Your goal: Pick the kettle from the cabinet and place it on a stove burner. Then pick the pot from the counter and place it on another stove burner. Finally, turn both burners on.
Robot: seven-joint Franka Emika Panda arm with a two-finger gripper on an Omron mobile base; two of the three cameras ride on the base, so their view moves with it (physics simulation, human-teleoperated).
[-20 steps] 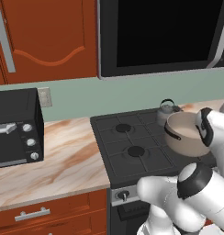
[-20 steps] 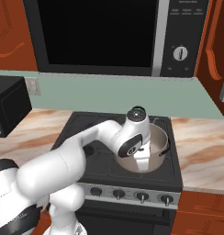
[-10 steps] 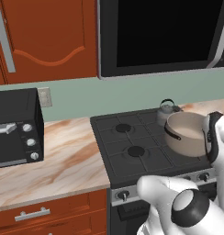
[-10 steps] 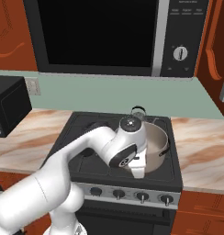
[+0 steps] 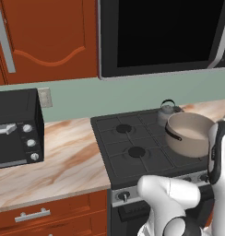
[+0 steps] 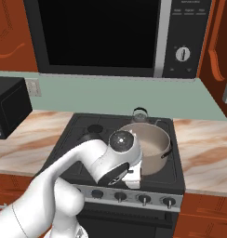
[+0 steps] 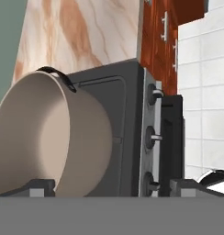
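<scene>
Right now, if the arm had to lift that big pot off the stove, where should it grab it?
Probably the pot rim beside a dark side handle, coming from above: it stands upright and open, and the wall looks thin enough for the tool.

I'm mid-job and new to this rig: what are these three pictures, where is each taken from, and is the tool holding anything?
The white machine is a robot arm on a driving base. Two pictures come from cameras on that base, behind the arm to its left and right, looking forward over the black stove. The third looks along the tool itself, so it appears rolled sideways. The pot sits on a right-hand burner, and the small kettle stands behind it on the stove. A pale marble counter flanks the stove. The fingers stand apart beside the pot and knobs, holding nothing.
</scene>
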